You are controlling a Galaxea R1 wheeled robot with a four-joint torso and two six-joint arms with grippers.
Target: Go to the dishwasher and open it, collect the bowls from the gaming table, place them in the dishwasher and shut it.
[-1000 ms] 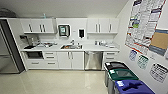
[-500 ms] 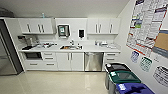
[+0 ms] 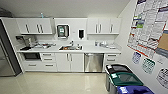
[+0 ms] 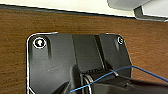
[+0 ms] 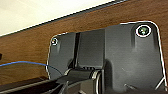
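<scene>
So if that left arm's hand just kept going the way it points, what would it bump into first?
Probably the brown wood-grain surface that the left wrist view looks onto; how far off is unclear.

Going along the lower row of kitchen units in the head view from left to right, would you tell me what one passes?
Refrigerator → built-in oven → stack of drawers → white double-door cabinet → dishwasher, closed → narrow drawers → black-lidded bin.
</scene>
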